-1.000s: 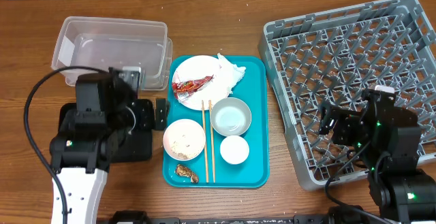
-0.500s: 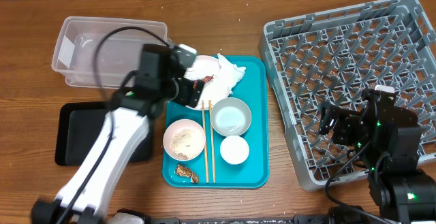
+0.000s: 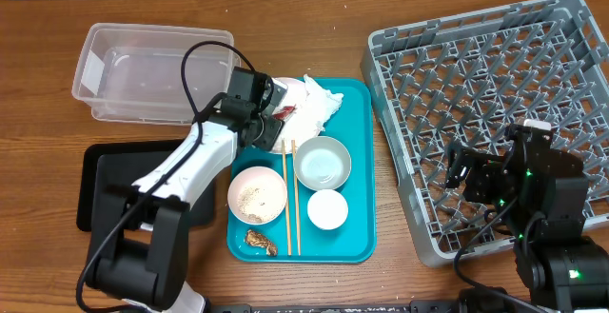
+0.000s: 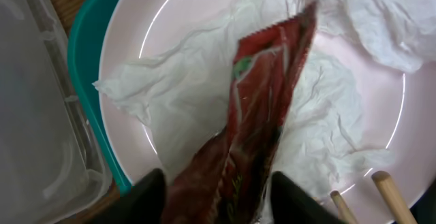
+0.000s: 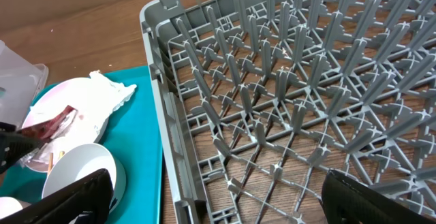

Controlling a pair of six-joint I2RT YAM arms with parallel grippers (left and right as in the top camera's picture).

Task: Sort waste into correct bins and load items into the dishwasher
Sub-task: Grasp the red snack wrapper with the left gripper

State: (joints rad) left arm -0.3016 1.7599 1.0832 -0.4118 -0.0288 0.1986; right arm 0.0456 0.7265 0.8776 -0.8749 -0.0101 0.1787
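No words, numbers or brand names can be read in any view. The small red shiny snack wrapper [image 4: 266,115] on the large round white plate [image 4: 170,20] has a green printed patch and faint pale marks, too blurred to read.

- Snack wrapper [image 4: 262,115]: glossy red film, creased
- Napkin [image 4: 170,108]: white paper, matt, crumpled
- Plate [image 4: 129,40]: smooth, faint sheen
- Tub [image 3: 152,66]: clear smooth plastic
- Dish rack [image 3: 476,94] — grey plastic, matt
- Tray [image 3: 360,232]: teal, smooth plastic
- Chopsticks [image 3: 288,199], table [image 3: 314,9] — wood, grain plain on the table
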